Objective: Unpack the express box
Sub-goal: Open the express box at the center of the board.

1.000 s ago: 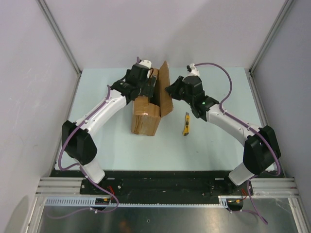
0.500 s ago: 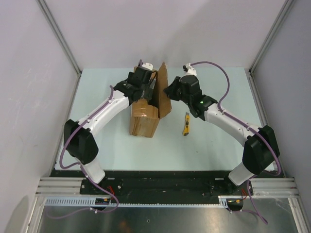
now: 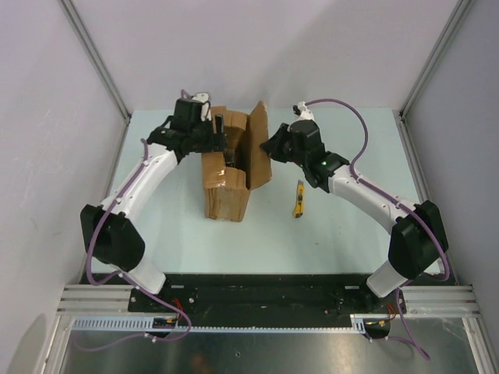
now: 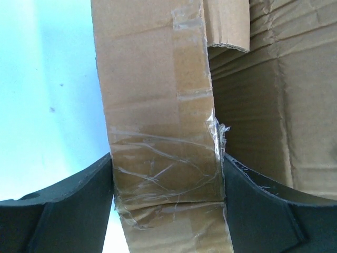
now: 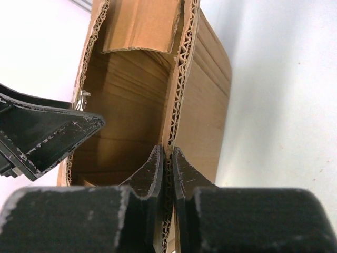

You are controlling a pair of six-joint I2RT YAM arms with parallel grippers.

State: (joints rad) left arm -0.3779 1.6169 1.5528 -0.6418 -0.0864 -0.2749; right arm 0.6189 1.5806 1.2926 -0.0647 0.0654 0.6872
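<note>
Cardboard fills the middle of the scene. The express box [image 3: 226, 187] lies on the pale table [image 3: 351, 226], toward its far centre and between the two arms, with its top opened and its flaps splayed. The right flap [image 3: 258, 144] stands up on edge. The right gripper [image 3: 270, 148] has its fingers pressed together on that flap's corrugated rim, one finger inside the carton and one outside, pinching the board between them.

The left gripper [image 3: 222, 136] is at the box's left side. The left wrist view shows its two black fingers [image 4: 63, 211] set fairly wide, one against each side edge of a taped flap [image 4: 158, 105]. Both touch the cardboard, so the flap is held across its width. Wrinkled clear tape [image 4: 158, 163] clings to that strip.

From the right wrist, one finger of the left gripper juts across the left side of the box's mouth and partly blocks the look inside. The interior that shows is brown board, and deeper in it is too shadowed to tell.

A yellow utility knife [image 3: 299, 199] lies on the table just right of the box, near the right arm [image 3: 366, 195] and apart from both grippers. Pale walls [image 3: 273, 47] and aluminium frame posts [image 3: 93, 58] enclose the table.
</note>
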